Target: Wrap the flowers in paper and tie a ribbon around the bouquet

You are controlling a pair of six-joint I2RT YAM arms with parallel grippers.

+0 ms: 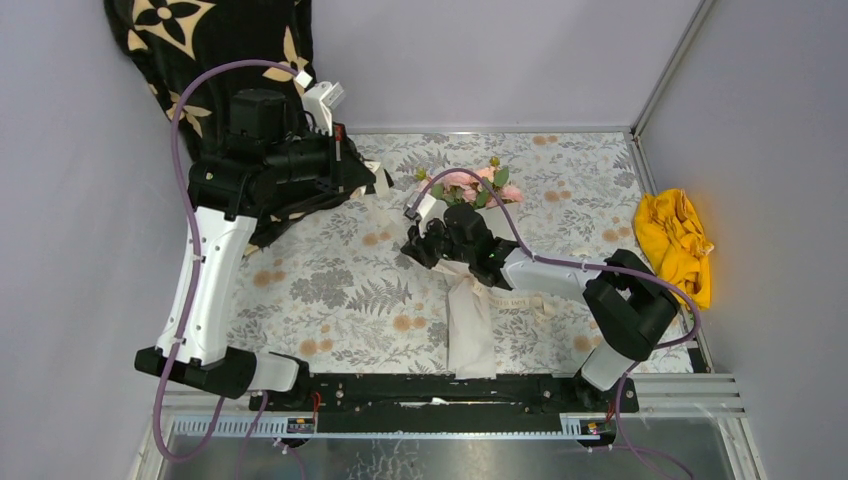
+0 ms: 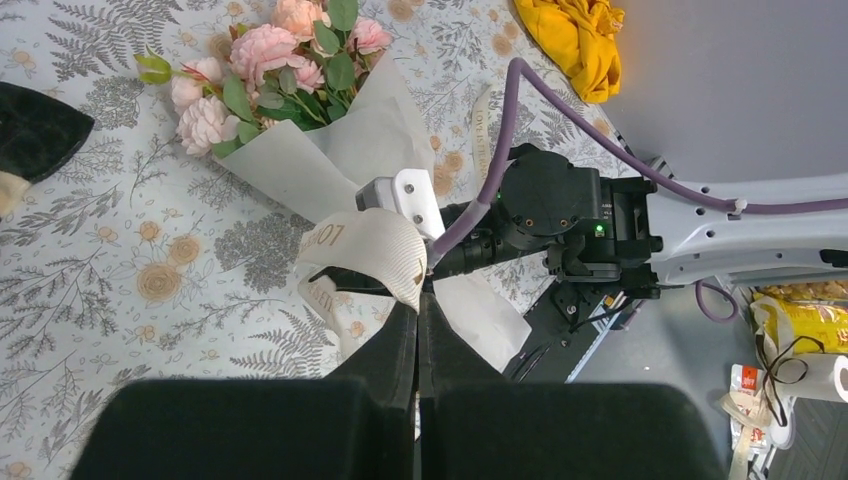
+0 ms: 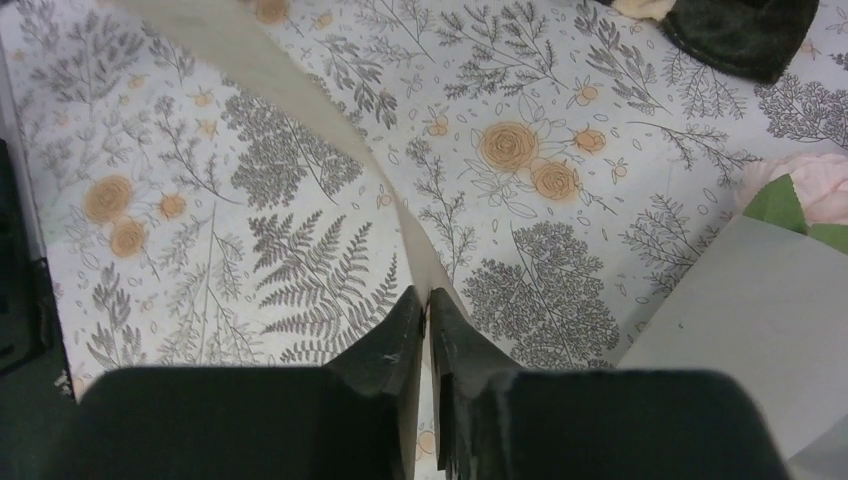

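**Fingers of left gripper (image 2: 418,300) closed on ribbon (image 2: 365,250); bouquet lying mid-table**

Left wrist view: the two black fingers meet with no gap showing. A loop of the cream ribbon is caught at their tips and folds over them. Print on the loop reads "LO"; the remaining letters curl out of sight. A second run of ribbon lies on the leaf-patterned tablecloth (image 2: 100,280) past the right arm (image 2: 560,210). It carries a line of letters too small to read.

Right wrist view: the right gripper (image 3: 428,298) has its jaws drawn together onto the same ribbon. The strip enters edge-on between the tips and runs up and left across the frame, blurred at the top. No lettering is legible on this stretch.

Top view: the bouquet (image 1: 470,300) lies on its side about mid-table, between the two arms.
- The flowers (image 1: 478,185), pink roses with green leaves, point to the far edge.
- The paper (image 1: 470,335) tail points to the near rail.
- The right arm's wrist sits over the neck of the wrap and hides it.
- The left gripper is near the flowers, on their left.

Other items:
- A yellow cloth (image 1: 675,240) is bunched at the right table edge, well apart from the bouquet.
- A black cloth (image 1: 180,30) with cream flower shapes hangs at the far left corner.
- Packets at the lower right of the left wrist view have labels that are not legible.
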